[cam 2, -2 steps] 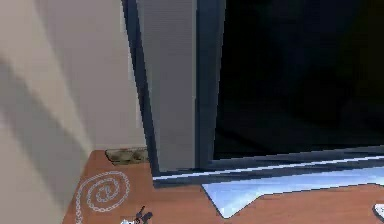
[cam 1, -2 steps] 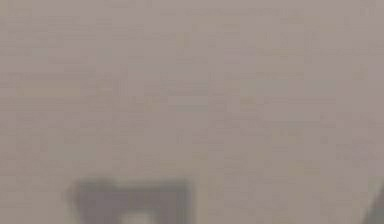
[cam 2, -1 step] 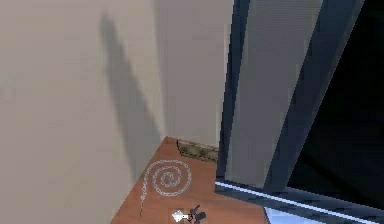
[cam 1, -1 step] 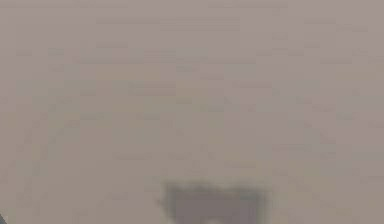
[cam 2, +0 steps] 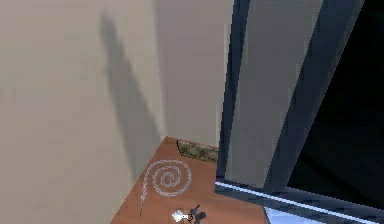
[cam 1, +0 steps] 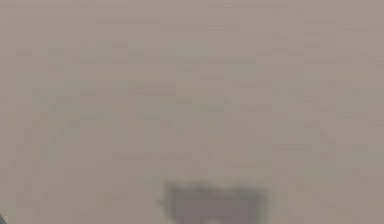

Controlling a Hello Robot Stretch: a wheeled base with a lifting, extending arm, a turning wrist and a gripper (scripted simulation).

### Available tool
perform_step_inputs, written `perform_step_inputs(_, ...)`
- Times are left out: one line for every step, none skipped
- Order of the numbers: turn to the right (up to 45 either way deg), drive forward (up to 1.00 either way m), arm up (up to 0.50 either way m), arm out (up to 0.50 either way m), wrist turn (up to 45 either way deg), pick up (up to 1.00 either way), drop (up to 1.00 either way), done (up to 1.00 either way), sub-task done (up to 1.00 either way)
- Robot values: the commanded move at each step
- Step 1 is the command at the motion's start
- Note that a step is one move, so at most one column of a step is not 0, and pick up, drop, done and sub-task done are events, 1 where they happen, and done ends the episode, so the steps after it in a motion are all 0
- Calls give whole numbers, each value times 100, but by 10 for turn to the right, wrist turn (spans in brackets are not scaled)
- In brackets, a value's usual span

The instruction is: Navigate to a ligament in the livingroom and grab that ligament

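Note:
A thin white cord [cam 2: 170, 180] lies coiled in a flat spiral on a brown wooden top [cam 2: 135, 205] at the arm side view's bottom. Its loose end trails toward the bottom edge. Just below the coil lies a small white and dark thing [cam 2: 187, 213], too small to name.
A plain beige wall [cam 1: 190, 80] stands close ahead in the forward view. In the arm side view the wooden top fits into a beige wall corner [cam 2: 160, 90]. A tall dark blue frame [cam 2: 235, 100] with a grey panel rises at its right, beside a black opening [cam 2: 350, 140]. A small greenish strip [cam 2: 198, 150] lies at the top's back edge.

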Motion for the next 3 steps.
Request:
perform_step_inputs(0,0,36,0,0,0,0,0,0)
perform_step_inputs(0,0,0,12,0,0,0,0,0)
perform_step_inputs(0,0,0,0,450,0,0,0,0)
